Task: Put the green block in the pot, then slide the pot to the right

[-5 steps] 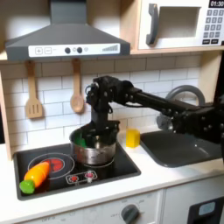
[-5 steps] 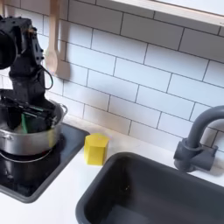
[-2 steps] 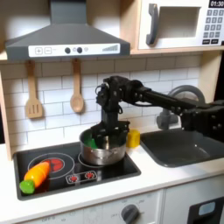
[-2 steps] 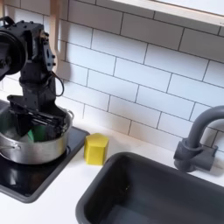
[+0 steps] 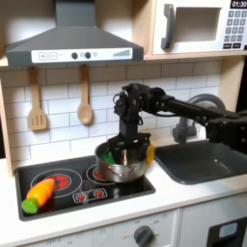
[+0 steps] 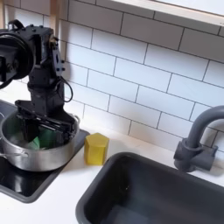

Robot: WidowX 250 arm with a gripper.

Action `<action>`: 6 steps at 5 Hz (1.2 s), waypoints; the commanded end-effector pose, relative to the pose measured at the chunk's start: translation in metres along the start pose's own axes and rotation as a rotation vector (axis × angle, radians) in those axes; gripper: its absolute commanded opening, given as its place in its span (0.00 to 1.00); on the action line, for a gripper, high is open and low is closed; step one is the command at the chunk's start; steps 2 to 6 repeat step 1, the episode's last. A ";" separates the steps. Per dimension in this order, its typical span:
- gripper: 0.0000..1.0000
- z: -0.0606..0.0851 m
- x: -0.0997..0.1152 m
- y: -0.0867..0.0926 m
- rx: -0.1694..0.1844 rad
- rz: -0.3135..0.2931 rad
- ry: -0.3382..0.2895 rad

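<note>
The silver pot (image 5: pixel 122 175) stands on the right burner of the toy stove in the first exterior view. In the second exterior view the pot (image 6: pixel 30 159) sits at the stove's right edge. The green block (image 5: pixel 110 155) lies inside it, and shows green through the fingers (image 6: pixel 45 140) in the second exterior view. My gripper (image 5: pixel 128 151) reaches down into the pot from above, jaws spread wide, holding nothing; its fingertips (image 6: pixel 68 131) sit low by the pot's far rim. I cannot tell whether they touch the wall.
A yellow block (image 6: pixel 96 149) stands just right of the pot, close to its wall. The dark sink (image 6: pixel 166 188) and grey faucet (image 6: pixel 198 140) lie further right. An orange carrot (image 5: pixel 40 193) rests at the stove's front left. Wooden utensils (image 5: pixel 85 106) hang on the tiled wall.
The pot has slid to the right across the stove with my gripper inside it, from the middle of the cooktop to beside the yellow block. The green block stayed in the pot.
</note>
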State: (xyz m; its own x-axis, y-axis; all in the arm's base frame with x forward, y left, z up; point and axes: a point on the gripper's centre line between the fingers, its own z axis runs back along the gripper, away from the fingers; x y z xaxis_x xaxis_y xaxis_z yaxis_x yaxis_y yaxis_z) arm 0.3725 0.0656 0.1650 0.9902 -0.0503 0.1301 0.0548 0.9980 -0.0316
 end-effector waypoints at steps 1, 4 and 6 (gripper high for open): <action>1.00 0.002 0.000 -0.001 0.001 -0.005 -0.004; 1.00 0.002 0.000 -0.001 0.001 -0.005 -0.004; 1.00 0.002 0.000 -0.001 0.001 -0.005 -0.004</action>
